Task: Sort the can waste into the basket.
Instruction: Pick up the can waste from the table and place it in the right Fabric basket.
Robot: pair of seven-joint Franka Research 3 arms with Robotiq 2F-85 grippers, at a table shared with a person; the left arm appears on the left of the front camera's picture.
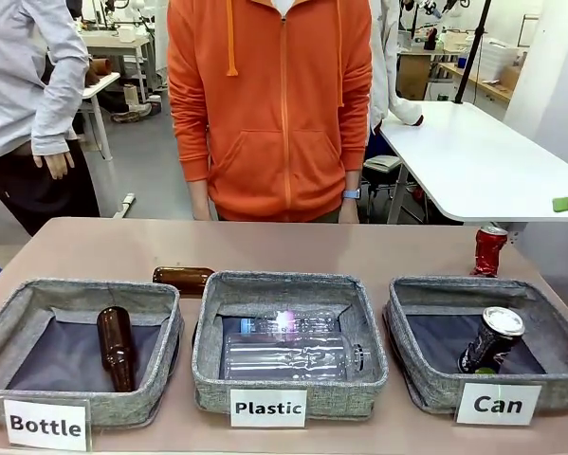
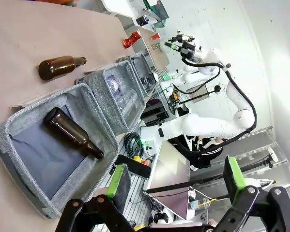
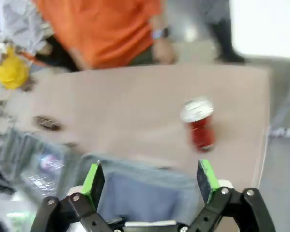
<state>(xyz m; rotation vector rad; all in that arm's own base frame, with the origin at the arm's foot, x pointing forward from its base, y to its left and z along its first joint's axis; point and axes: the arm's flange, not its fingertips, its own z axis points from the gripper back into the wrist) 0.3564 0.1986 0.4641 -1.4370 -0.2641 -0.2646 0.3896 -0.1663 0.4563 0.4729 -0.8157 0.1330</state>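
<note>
A dented red can stands upright on the table just behind the grey basket labelled "Can". A dark can with green marks and a silver top leans inside that basket. My right gripper hangs open and empty over the basket's rim, with the red can ahead of it and slightly right. Its green pad shows at the far right of the front view. My left gripper is open and empty, off past the "Bottle" basket. The red can shows far off there.
The "Bottle" basket holds a brown bottle, and another brown bottle lies on the table behind it. The "Plastic" basket holds clear bottles. A person in an orange hoodie stands at the far edge.
</note>
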